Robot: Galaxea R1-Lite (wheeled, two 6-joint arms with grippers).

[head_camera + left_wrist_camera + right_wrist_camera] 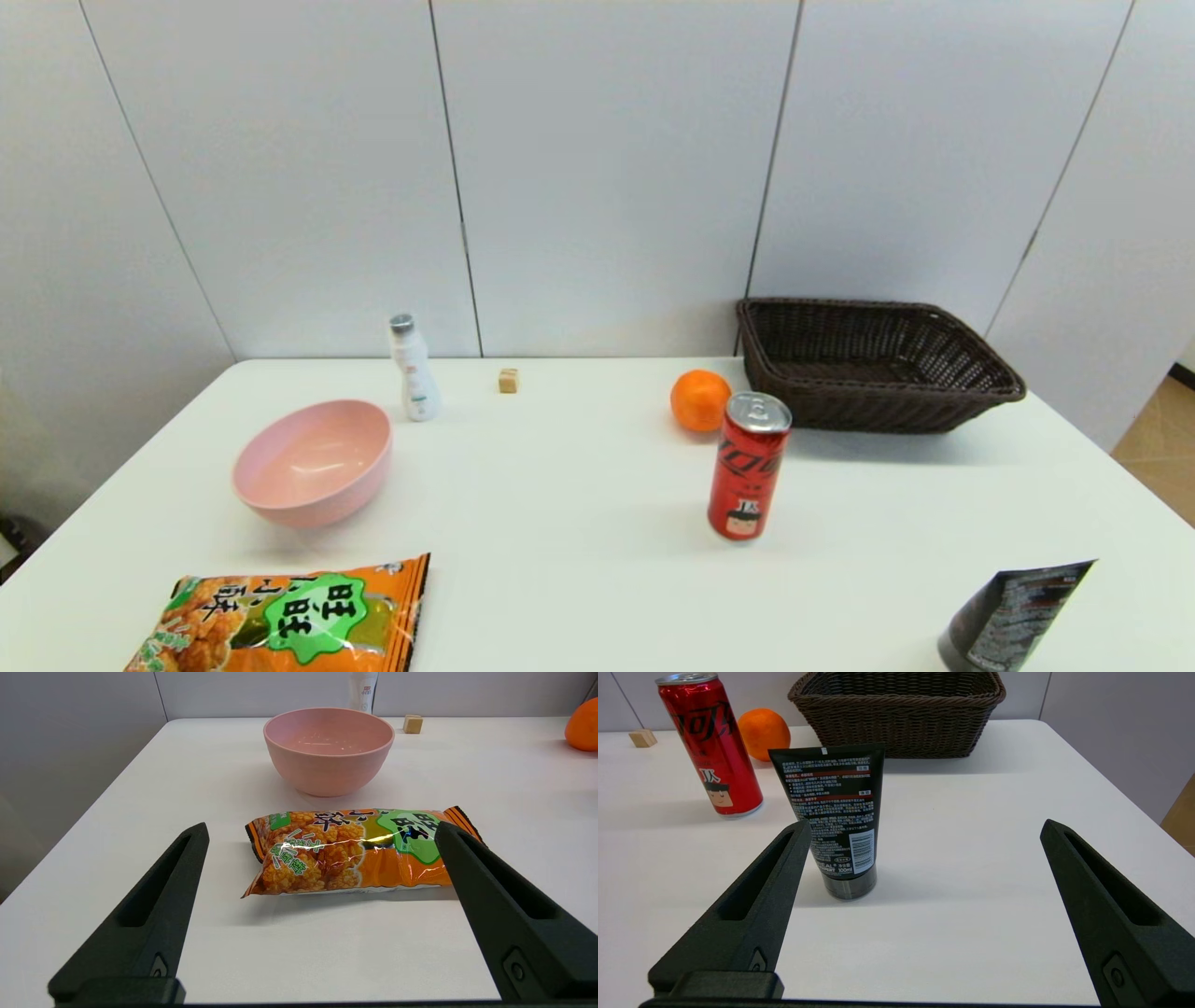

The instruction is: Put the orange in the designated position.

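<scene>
Orange (700,399) resting on the table (579,523) toward the far side, right of centre, just beside the wicker basket (878,366) and just behind the red can (748,465); round, so no long axis to align with. Right gripper (924,828) parked low near the table's near right corner, fingers spread wide and empty, a black tube (838,816) standing just ahead of them, the can and orange farther off ahead and to the left. Left gripper (322,830) equally wide apart and empty near the left front, short of the snack bag (355,851), pink bowl (328,749) beyond, orange well off to its far right. Right arm judged the nearer one. Straight line to the fruit crowded by tube and can; more room likely from above or from the gap on the basket side. Small bottle (412,368) and wooden cube (508,380) well clear on the far left. No marked target visible; basket or bowl only a guess.
</scene>
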